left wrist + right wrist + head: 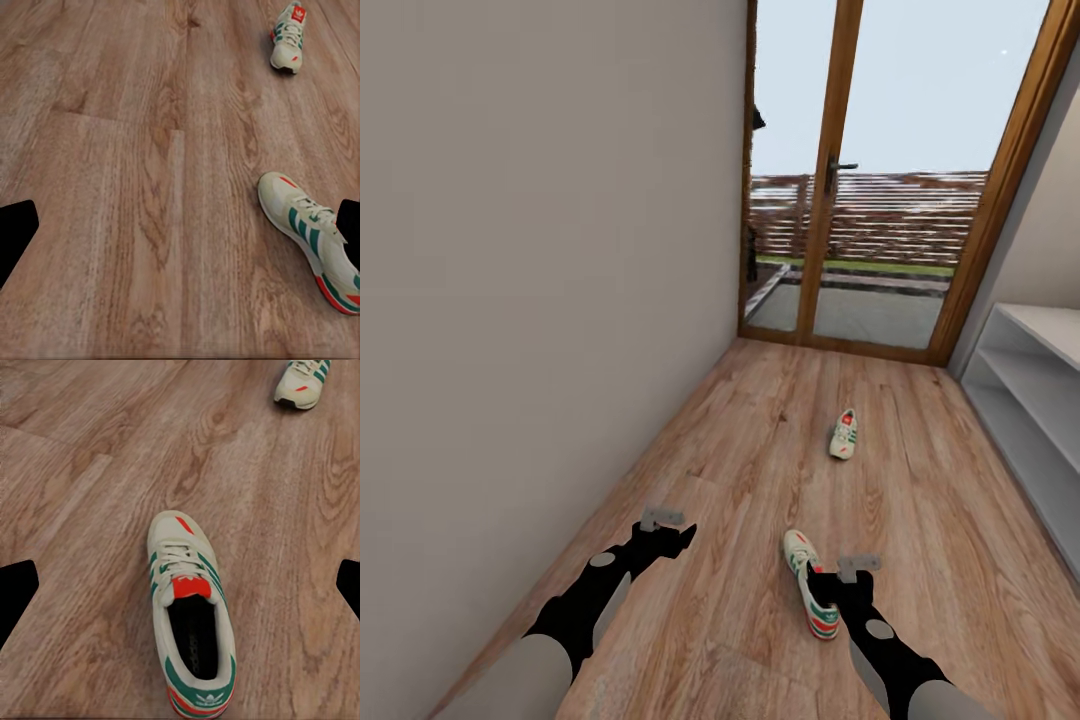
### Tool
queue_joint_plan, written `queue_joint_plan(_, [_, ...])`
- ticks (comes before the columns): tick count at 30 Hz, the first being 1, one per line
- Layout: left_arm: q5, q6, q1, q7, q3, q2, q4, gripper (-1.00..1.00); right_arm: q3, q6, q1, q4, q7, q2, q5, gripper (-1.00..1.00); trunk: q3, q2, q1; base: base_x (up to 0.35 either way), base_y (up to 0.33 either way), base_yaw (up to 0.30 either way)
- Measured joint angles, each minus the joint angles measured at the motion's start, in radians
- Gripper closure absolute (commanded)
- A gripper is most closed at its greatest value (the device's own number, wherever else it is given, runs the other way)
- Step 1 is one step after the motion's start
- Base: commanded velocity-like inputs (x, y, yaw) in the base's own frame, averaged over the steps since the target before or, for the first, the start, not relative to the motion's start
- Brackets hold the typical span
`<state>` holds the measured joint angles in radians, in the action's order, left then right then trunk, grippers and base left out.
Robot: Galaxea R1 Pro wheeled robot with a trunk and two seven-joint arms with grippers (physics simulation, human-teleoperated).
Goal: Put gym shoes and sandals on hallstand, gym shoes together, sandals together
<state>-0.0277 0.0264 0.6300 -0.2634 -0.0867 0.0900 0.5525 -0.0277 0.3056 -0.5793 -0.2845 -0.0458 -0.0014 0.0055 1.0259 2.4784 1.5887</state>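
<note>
Two white gym shoes with green stripes lie on the wood corridor floor [740, 470]. The near shoe [810, 590] [191, 622] lies right under my right gripper [827, 583] [182, 589], which hangs open above it with a finger on either side. The far shoe [844, 434] [304, 382] [289, 37] rests closer to the door. My left gripper [675, 538] [182, 229] is open over bare planks, with the near shoe [311, 240] beside one finger. The hallstand [1035, 385] stands at the right wall. The sandals are out of view.
A plain beige wall [540, 280] runs along the left side. A wood-framed glass door [860, 180] closes the corridor's far end, with a terrace and fence beyond it. Open planks lie between the shoes and the rack.
</note>
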Motion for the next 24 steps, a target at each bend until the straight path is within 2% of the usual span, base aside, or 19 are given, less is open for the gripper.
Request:
queue_joint_plan(3, [0.000, 0.000, 0.000, 0.000, 0.000, 0.000, 0.000, -1.00, 0.001, 0.000, 0.000, 0.000, 0.000, 0.000, 0.000, -1.00, 0.014, 0.021, 0.012, 0.000, 0.000, 0.080])
queue_joint_plan(12, [0.000, 0.000, 0.000, 0.002, 0.000, 0.001, 0.000, -1.00, 0.001, 0.000, 0.000, 0.001, 0.000, -0.001, 0.000, -1.00, 0.062, 0.023, 0.016, 0.000, 0.000, 0.042])
queue_joint_plan(24, [0.000, 0.000, 0.000, 0.003, 0.000, 0.001, -0.001, -1.00, 0.003, 0.000, 0.000, 0.000, 0.000, -0.004, -0.001, -1.00, 0.124, 0.026, 0.021, 0.000, 0.000, -0.047])
